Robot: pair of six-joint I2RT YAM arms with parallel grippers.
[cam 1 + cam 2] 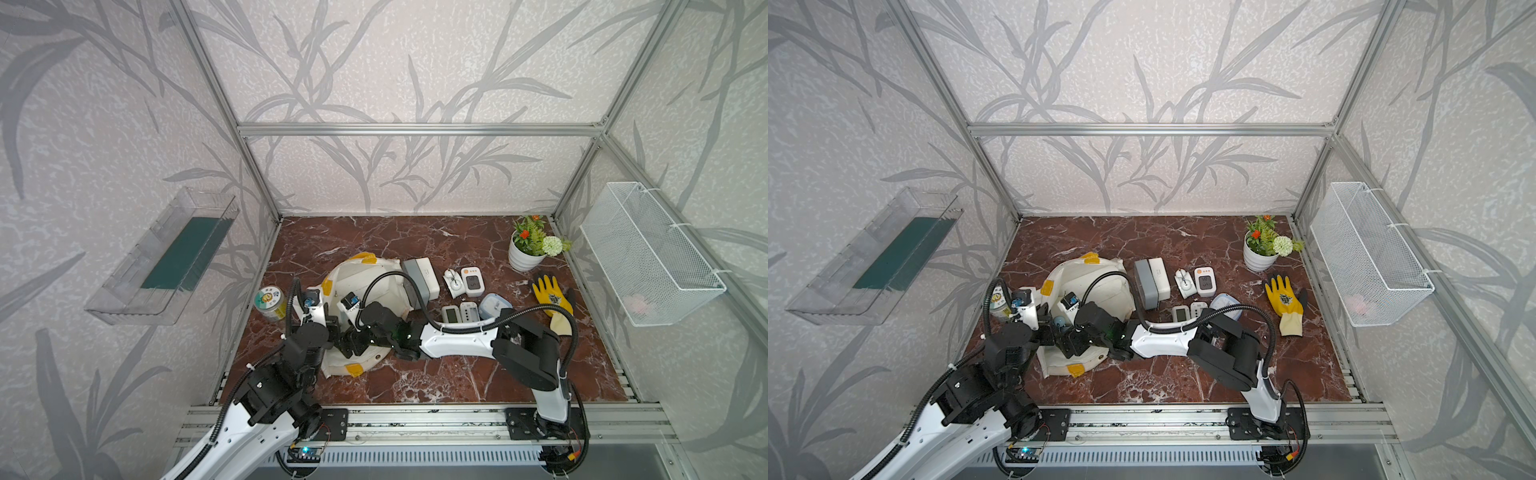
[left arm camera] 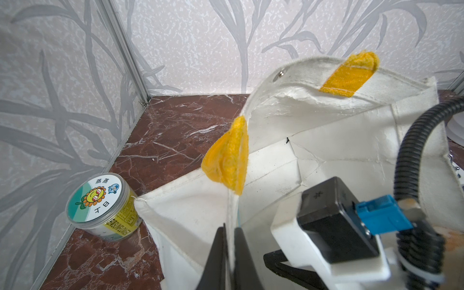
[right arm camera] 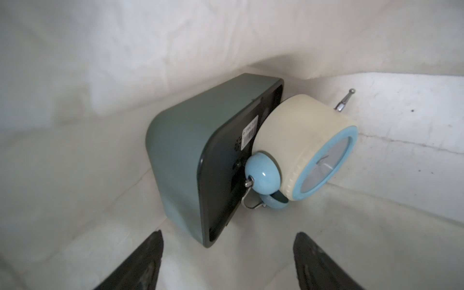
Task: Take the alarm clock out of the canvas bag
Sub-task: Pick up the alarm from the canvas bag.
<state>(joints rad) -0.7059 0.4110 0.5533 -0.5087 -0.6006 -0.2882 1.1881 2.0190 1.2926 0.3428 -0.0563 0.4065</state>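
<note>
1. Black fingers (image 2: 217, 258) of the left gripper (image 2: 229, 229) sat closest to the lens. They were pressed together on a fold of the canvas bag (image 2: 326, 150) at its rim, just below a yellow handle patch (image 2: 227, 160).
2. Inside the bag, the right gripper (image 3: 229, 234) had its fingers spread wide with nothing between them, pointing toward the alarm clock (image 3: 301, 140).
3. That clock, with a cream body, pale blue bells and a blue face rim, lay on its side on the white lining. It touched a grey-green box (image 3: 180, 155) behind it.
4. Both top views showed the bag (image 1: 365, 282) (image 1: 1100, 286) lying on the marble table (image 1: 415, 382) with its mouth gaping, both arms meeting there.
5. A sunflower-label can (image 2: 100, 200) stood just beside the bag's corner.
6. A yellow glove (image 1: 550, 297) and a potted plant (image 1: 528, 249) were well apart from the bag, on the right.
</note>
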